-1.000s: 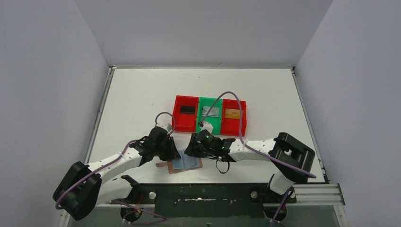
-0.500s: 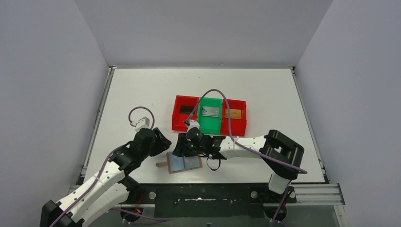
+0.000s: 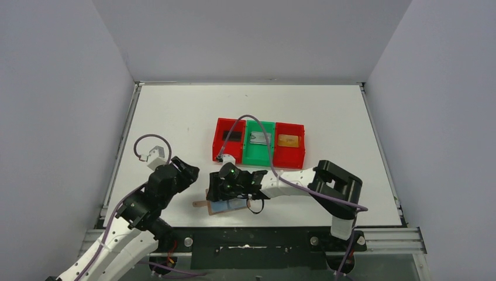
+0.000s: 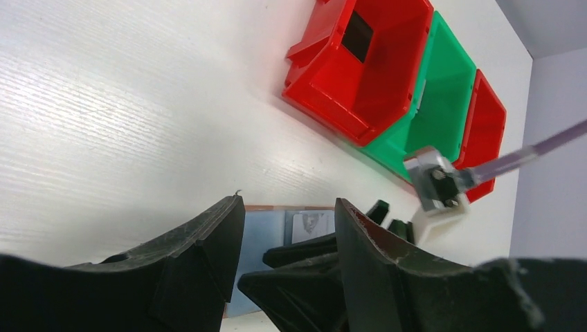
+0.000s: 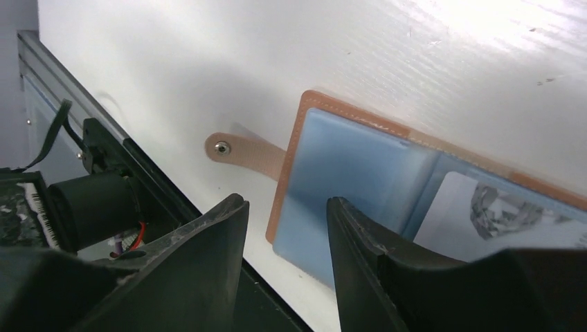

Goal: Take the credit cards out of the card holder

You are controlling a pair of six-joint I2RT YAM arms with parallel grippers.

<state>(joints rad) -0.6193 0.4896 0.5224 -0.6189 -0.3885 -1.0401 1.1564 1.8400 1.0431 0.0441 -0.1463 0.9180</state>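
The card holder (image 3: pixel 229 205) lies open near the table's front edge, tan with blue-grey lining, its strap tab (image 3: pixel 199 204) pointing left. In the right wrist view its left pocket (image 5: pixel 346 173) looks empty. A pale card with a grey picture (image 5: pixel 484 207) sits in the right pocket and also shows in the left wrist view (image 4: pixel 313 225). My right gripper (image 5: pixel 287 202) is open and empty over the holder's left half (image 3: pixel 216 192). My left gripper (image 3: pixel 188 171) is open and empty, up and left of the holder (image 4: pixel 289 204). A black card (image 3: pixel 232 136), a silver card (image 3: pixel 259 138) and a gold card (image 3: pixel 287 140) lie in the bins.
A left red bin (image 3: pixel 222 146), a green bin (image 3: pixel 257 153) and a right red bin (image 3: pixel 289 157) stand side by side behind the holder. The black front rail (image 5: pixel 104 200) runs just below the holder. The right arm's purple cable (image 3: pixel 263 126) loops over the bins.
My left gripper has pulled back to the left, away from the holder. My right gripper has moved left across the holder to its left half.
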